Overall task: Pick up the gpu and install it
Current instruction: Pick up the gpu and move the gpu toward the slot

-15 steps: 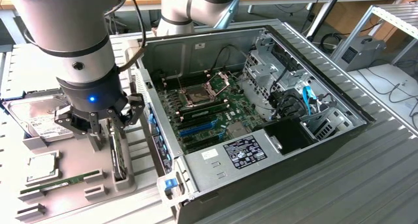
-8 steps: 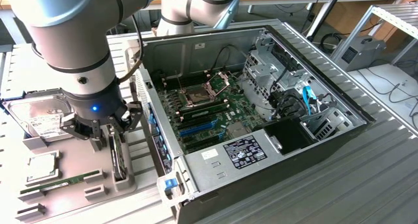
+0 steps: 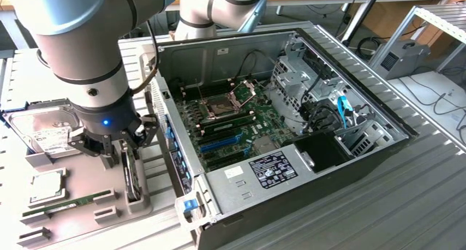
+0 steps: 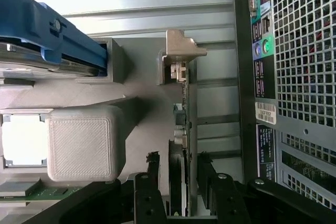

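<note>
Gripper (image 4: 177, 163), mine: jaws apart, straddling the gpu (image 4: 185, 124), which stands on edge in a grey holder (image 3: 138, 204) beside the computer case (image 3: 378, 146).

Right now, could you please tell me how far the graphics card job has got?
Done: nothing; the green circuit card with silver end bracket stands on edge in its grey holder, outside the open black computer case. In hand: the open gripper straddles the card. Left: gripping, lifting and installing it.
</note>
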You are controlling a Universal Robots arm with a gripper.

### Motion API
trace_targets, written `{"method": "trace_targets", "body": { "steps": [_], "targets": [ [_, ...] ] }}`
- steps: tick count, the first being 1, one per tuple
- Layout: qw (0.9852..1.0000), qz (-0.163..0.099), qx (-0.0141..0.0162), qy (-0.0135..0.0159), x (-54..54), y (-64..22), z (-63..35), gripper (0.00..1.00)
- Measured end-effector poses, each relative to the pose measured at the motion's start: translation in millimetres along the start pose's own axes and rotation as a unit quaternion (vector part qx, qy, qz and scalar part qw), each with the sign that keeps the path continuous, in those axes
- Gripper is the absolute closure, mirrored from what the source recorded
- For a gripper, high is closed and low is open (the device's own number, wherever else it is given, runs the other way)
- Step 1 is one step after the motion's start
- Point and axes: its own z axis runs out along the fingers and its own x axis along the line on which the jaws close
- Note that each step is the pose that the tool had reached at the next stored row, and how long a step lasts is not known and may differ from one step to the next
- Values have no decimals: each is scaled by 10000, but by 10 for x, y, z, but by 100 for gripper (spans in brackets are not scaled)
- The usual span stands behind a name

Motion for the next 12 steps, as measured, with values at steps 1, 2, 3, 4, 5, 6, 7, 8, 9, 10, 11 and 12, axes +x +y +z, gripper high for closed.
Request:
{"method": "trace_targets", "body": {
  "steps": [1, 2, 3, 4, 5, 6, 7, 8, 9, 10, 11, 12],
  "targets": [
    [10000, 0, 0, 1, 0, 0, 1, 58],
    [10000, 0, 0, 0, 0, 0, 6, 58],
    [10000, 0, -2, -1, 0, 0, 13, 58],
    [10000, 0, -1, -1, 1, -1, 18, 58],
    [10000, 1, -1, -1, 2, -5, 25, 58],
    [10000, 0, 0, 0, 2, -14, 30, 58],
    [10000, 0, 0, 0, 1, -27, 33, 58],
    [10000, 0, 0, -1, 0, -33, 33, 58],
    [10000, 1, 0, 0, 0, -40, 33, 58],
    [10000, 0, 0, 0, 0, -43, 33, 58],
    [10000, 1, 0, 0, 0, -43, 33, 58],
    [10000, 1, 0, 0, 0, -43, 33, 58]
  ]
}}
